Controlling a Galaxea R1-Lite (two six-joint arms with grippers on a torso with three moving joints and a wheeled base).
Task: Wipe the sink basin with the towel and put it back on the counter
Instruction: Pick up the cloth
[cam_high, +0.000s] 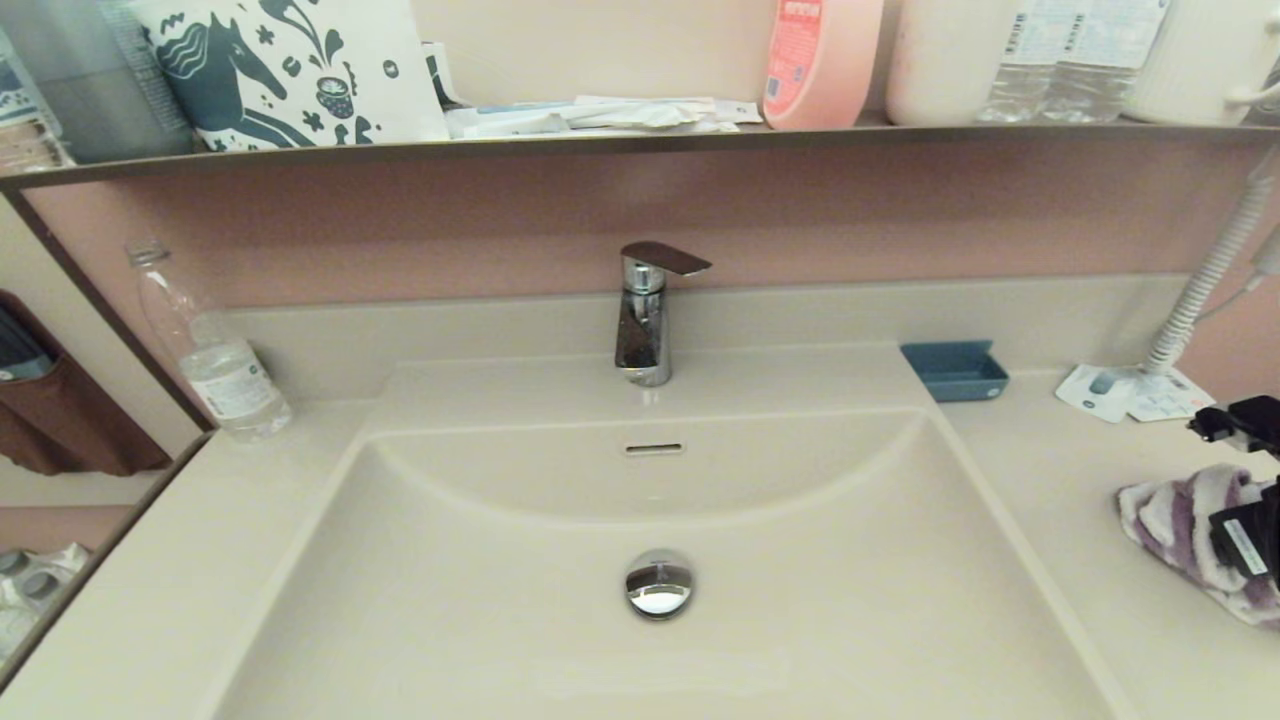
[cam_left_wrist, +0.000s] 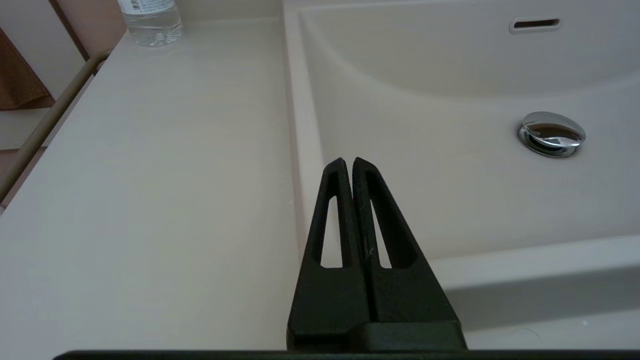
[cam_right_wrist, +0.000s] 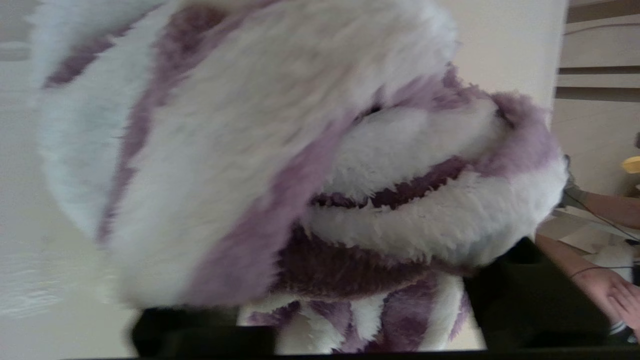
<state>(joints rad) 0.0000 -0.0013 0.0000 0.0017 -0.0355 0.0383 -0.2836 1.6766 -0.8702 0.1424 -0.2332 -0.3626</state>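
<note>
The purple-and-white striped towel (cam_high: 1170, 520) lies bunched on the counter (cam_high: 1060, 470) to the right of the sink basin (cam_high: 640, 520). My right gripper (cam_high: 1207, 478) is at the head view's right edge, open, with one black finger on each side of the towel. In the right wrist view the towel (cam_right_wrist: 280, 150) fills the space between the spread fingers and hides their tips. My left gripper (cam_left_wrist: 348, 162) is shut and empty, hovering over the basin's left rim near the front; it does not show in the head view. The basin holds a chrome drain plug (cam_high: 659, 583) and an overflow slot (cam_high: 654, 448).
A chrome tap (cam_high: 645, 315) stands behind the basin. A small blue tray (cam_high: 955, 370) and paper leaflets (cam_high: 1130, 392) lie at the back right, beside a coiled white cord (cam_high: 1205, 280). A clear water bottle (cam_high: 215, 350) stands at the back left. A loaded shelf (cam_high: 640, 140) overhangs.
</note>
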